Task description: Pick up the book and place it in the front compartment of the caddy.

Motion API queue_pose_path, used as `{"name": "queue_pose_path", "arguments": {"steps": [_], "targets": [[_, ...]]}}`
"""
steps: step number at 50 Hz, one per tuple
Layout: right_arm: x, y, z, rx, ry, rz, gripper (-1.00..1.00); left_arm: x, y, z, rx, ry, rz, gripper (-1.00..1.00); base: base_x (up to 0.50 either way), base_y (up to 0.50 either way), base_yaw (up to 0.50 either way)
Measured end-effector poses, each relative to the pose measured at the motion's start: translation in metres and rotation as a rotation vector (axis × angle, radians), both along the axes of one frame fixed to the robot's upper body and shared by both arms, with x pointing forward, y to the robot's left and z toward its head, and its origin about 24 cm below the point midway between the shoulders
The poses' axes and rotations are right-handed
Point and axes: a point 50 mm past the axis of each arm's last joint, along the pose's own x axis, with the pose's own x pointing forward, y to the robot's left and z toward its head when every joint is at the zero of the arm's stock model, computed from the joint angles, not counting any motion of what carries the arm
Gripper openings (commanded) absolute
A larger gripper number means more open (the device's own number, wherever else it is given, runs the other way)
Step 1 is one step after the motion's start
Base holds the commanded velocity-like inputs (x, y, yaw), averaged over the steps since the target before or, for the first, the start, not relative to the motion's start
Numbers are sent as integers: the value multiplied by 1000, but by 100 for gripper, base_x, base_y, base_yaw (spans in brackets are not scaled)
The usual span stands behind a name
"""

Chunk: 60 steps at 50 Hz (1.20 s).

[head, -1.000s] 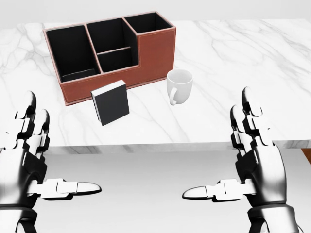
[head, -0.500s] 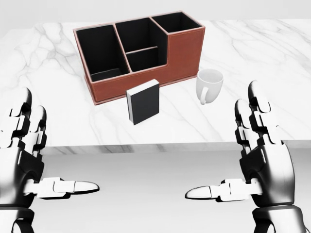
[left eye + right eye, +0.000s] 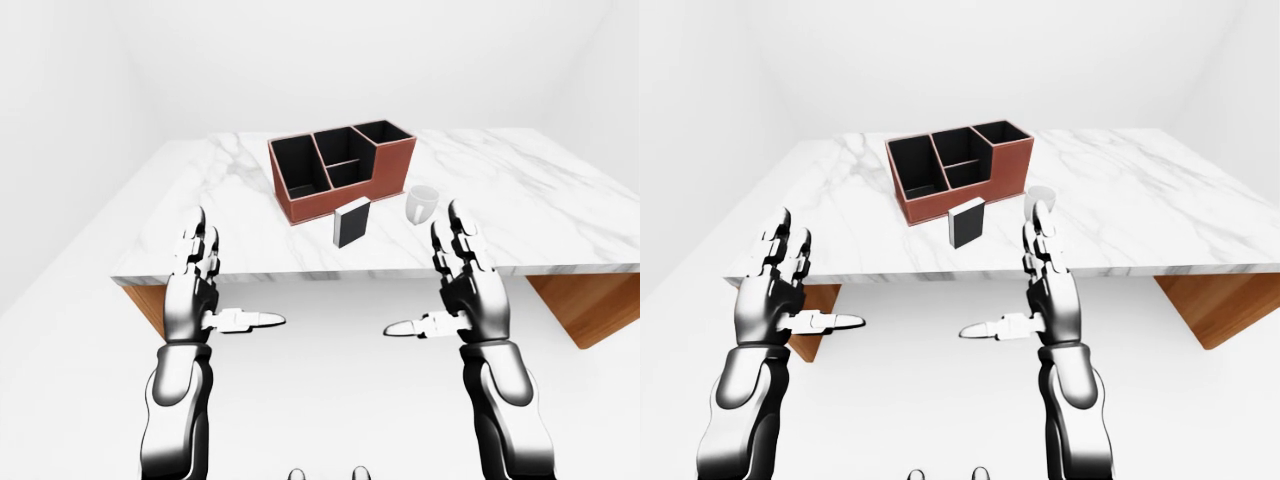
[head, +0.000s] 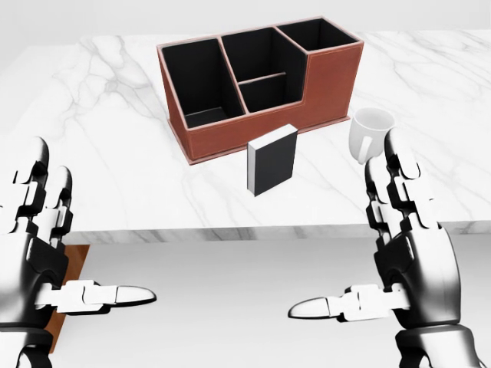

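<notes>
A small black book [image 4: 271,160] with a white page edge stands upright on the marble table [image 4: 107,153], just below the caddy in the head view. The brown caddy [image 4: 261,80] has black-lined compartments, all empty. My left hand [image 4: 46,253] hovers open at the lower left, off the table's near edge. At the lower right my right hand [image 4: 383,261] is open too, thumb pointing inward. Both are well short of the book and hold nothing.
A white mug [image 4: 370,134] stands right of the book, partly behind my right fingers. A wooden table base [image 3: 585,305] shows under the marble top at the right, and another piece [image 4: 65,287] at the left.
The whole picture has shifted: the caddy, book and mug slid to the right in the head view, so the camera moved left. Both hands keep their open pose.
</notes>
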Motion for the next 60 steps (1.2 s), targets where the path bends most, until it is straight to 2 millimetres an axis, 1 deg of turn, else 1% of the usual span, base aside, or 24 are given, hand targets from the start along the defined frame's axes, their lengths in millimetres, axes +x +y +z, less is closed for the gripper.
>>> {"name": "queue_pose_path", "arguments": {"steps": [6, 13, 51, 55, 60], "targets": [[-1, 1, 1, -1, -6, 9, 100, 0, 0, 0, -1, 2, -2, 99, 0, 0, 0], [-4, 1, 2, 9, -12, 31, 100, -1, 0, -1, -1, 5, -1, 99, 50, 0, 0], [-6, 2, 5, 14, -25, 39, 100, -2, 0, 3, -4, -16, -3, 99, 50, 0, 0], [-5, 2, 4, 10, -21, 36, 100, -2, 0, 3, -4, -15, -4, 99, 32, 0, 0], [-4, 3, 3, 4, -15, 32, 100, -2, 0, 3, -5, -14, -4, 99, 2, 0, 0]]}}
